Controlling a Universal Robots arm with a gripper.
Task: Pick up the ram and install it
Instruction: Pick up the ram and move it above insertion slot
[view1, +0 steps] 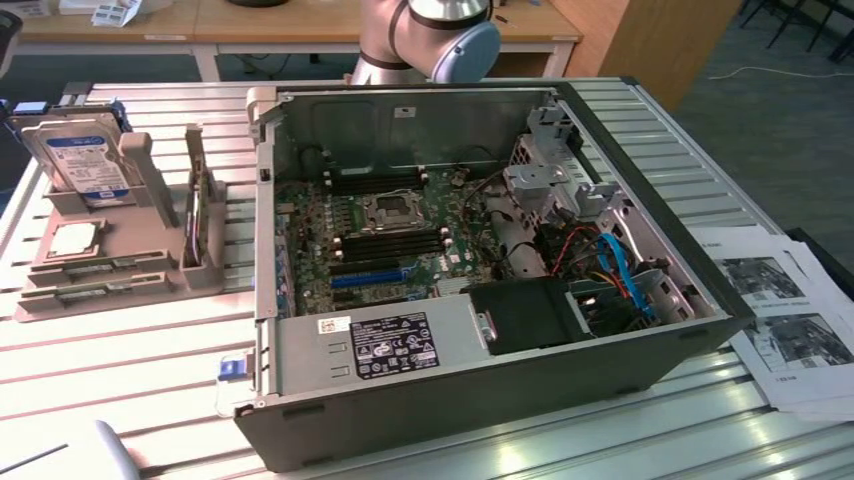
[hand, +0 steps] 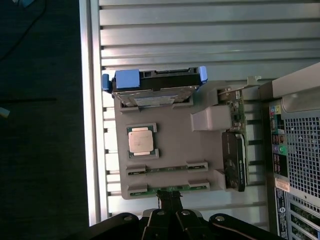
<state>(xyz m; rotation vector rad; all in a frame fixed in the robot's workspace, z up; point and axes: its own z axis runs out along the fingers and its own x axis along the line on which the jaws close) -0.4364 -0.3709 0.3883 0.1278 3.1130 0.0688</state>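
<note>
Two ram sticks, thin green strips seen edge-on, stand in slots of a grey holder (hand: 205, 150): one (hand: 167, 170) beside the other (hand: 167, 188), which lies nearest the holder's edge. In the exterior view the same sticks (view1: 100, 268) (view1: 91, 294) sit at the holder's near end, on that view's left. My gripper (hand: 169, 200) hangs well above the holder, over the edge by the outer stick. Its dark fingers are shut together with nothing between them. The open computer case (view1: 694, 330) shows its motherboard with long black memory slots (view1: 400, 240).
On the holder also stand a hard drive (hand: 152, 87) with blue tabs, a processor chip (hand: 141, 140) and a black card (hand: 234, 160). The arm's elbow (view1: 447, 40) rises behind the case. Printed sheets (view1: 787, 320) lie on the slatted metal table at the exterior view's right.
</note>
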